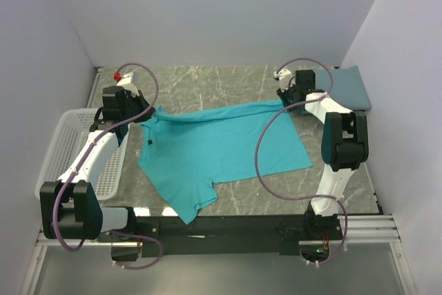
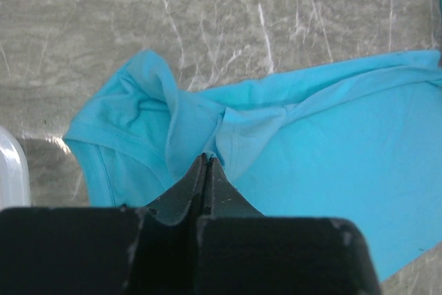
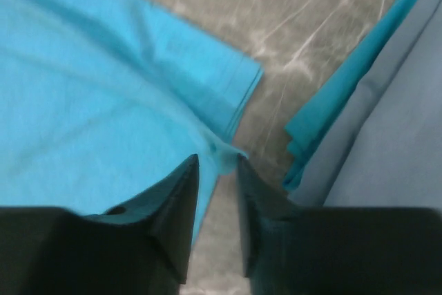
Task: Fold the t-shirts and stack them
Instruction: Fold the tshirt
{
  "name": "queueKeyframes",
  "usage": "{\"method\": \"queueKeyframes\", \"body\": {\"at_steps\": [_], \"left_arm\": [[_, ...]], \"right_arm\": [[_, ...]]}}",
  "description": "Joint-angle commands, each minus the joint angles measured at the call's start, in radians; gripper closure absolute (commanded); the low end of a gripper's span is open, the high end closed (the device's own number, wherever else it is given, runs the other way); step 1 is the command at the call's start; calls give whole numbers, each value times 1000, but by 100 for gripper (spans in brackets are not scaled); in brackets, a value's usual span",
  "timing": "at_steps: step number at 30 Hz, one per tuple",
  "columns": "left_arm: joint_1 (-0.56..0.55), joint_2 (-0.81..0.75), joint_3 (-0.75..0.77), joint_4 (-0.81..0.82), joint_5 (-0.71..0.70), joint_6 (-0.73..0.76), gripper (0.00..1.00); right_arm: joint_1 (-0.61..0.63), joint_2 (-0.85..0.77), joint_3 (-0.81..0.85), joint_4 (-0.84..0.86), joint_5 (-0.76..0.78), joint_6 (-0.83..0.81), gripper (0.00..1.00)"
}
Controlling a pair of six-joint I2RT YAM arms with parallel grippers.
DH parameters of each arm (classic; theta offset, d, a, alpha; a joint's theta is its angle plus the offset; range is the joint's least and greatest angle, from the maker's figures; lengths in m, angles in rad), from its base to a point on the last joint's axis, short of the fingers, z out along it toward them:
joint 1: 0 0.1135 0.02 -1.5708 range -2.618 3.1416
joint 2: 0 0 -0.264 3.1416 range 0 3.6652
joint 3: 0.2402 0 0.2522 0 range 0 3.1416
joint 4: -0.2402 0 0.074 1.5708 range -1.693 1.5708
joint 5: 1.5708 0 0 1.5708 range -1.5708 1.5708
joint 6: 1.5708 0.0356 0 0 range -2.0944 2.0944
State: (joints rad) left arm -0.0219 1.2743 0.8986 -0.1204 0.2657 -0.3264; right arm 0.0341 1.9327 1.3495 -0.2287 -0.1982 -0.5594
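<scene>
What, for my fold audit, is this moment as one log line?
left fingers: shut on teal t-shirt | right fingers: apart at its corner | slate-blue t-shirt: folded, far right

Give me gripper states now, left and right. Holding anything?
Left gripper: closed, pinching a fold of the teal t-shirt.
Right gripper: open, jaws apart with the shirt's edge between them, not clamped.
</scene>
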Motion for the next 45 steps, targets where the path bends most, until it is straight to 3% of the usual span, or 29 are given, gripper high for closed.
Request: {"method": "queueKeyframes", "body": {"at_steps": [1,2,5,10,13,19,36,42,43,45], "left_arm": [[-9,-23,-27,-33,23,23,100],[-9,-23,-33,-38,24,23,100],[-18,-18,-36,-54,27,32,100],[-42,-12,-32,-76,30,39,100],[-52,-13,-30,-90,26,39,100],[-55,-53,-56,-114,10,43,100],[-116,-96,-96,-191,15,-31,100],[-127,-82,-107,-303,21,-111,99],[-127,-79,-107,-320,21,-128,99],[-128,-79,-102,-370,-17,-149,86]], "right_arm": [[-14,-121,-50,-12,16,-50,62],[-20,-139,-85,-12,16,-62,51],[-25,-239,-169,-1,10,-88,35],[-26,-347,-216,-29,-53,-93,28],[-26,-322,-156,-67,-107,-68,29],[-22,-212,-10,-190,-196,-14,41],[-16,-193,-30,-184,-198,3,42],[-16,-190,-26,-193,-188,-10,42],[-16,-189,-24,-193,-188,-10,42],[-14,-184,-12,-202,-187,-11,42]]}}
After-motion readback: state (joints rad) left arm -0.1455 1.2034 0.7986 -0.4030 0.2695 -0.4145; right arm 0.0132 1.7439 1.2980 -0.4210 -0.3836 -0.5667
